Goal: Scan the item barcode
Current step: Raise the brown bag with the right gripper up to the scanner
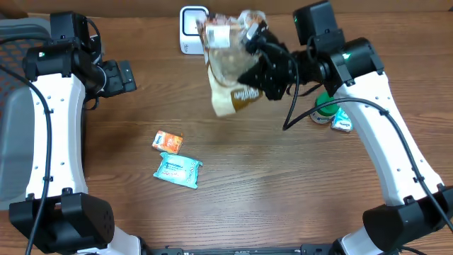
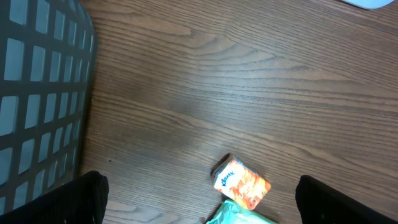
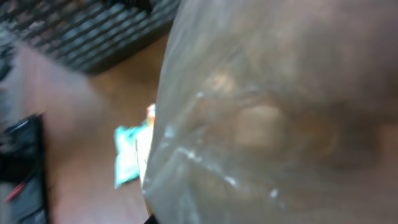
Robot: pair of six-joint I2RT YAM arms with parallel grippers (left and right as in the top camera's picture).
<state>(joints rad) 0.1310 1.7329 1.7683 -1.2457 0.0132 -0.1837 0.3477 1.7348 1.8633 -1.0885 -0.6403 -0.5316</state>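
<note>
1. The right gripper (image 1: 263, 62) is holding a clear, crinkled plastic bag with a tan-and-brown printed label (image 1: 228, 74) in the air just in front of the small white box-shaped scanner (image 1: 192, 30). Its jaws are pinching fully together on the bag's side.
2. The bag is hanging tilted. Its bunched top is sitting beside the scanner, and its labelled end is pointing away from the scanner over the brown wood-grain table (image 1: 283, 191).
3. In the right wrist view the bag is filling most of the frame, too blurred to read any print or barcode.
4. The left gripper (image 1: 122, 76) is hovering well to the left of the scanner in the overhead view, its jaws spread as wide as they go and gripping nothing. In the left wrist view its black fingertips (image 2: 84, 199) are showing at the bottom corners.
5. A small orange rectangular packet (image 1: 168, 142) is lying flat on the table well in front of the scanner. A flat teal plastic packet (image 1: 178, 171) is lying just beyond it, farther from the scanner, the two appearing to touch at a corner.
6. A green-lidded round container (image 1: 324, 106) and a small teal-and-white packet (image 1: 342, 123) are sitting together well to the right of the scanner, partly beneath the right arm.
7. A grey plastic mesh basket (image 1: 14, 120) is standing far to the left of the scanner, at the table's edge.
</note>
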